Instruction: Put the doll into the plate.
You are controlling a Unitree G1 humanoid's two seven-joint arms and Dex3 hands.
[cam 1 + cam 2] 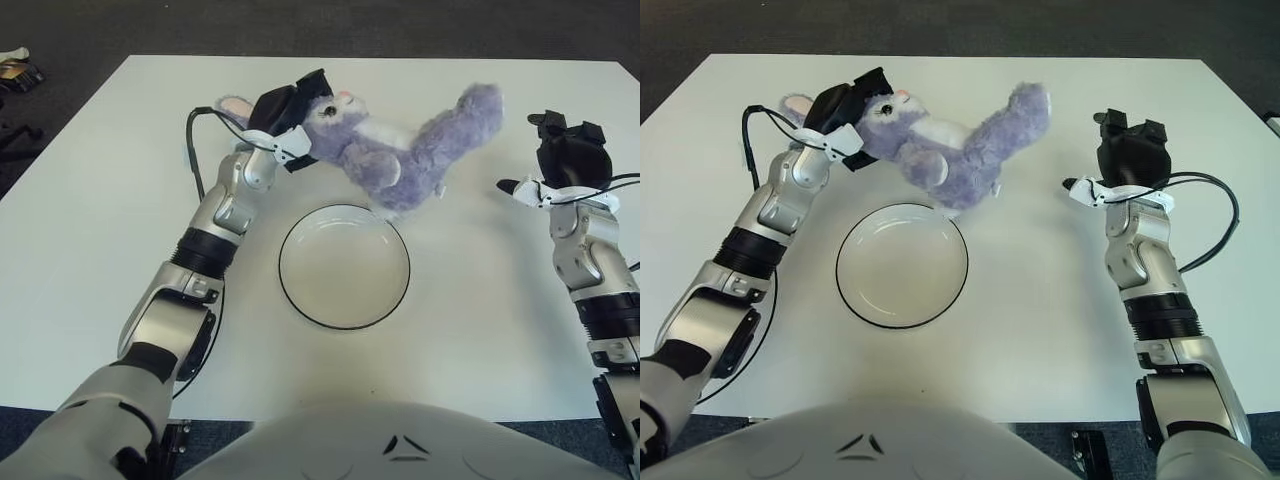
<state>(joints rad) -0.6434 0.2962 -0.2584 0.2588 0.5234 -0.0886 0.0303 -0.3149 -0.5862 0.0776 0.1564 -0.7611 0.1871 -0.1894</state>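
The left hand (pixel 290 112) had its fingers clamped on the head of the fluffy purple plush rabbit doll (pixel 400 145), at the far left of the white table (pixel 90 230). The doll's long axis ran left to right, head with pink-lined ears at the left, bushy tail at the right and slightly farther back. Its lower body hung just past the far rim of the round white plate with a dark edge (pixel 344 266). To the right, the right hand (pixel 1127 155) showed beside the tail, apart from it, fingers loosely curled and holding nothing.
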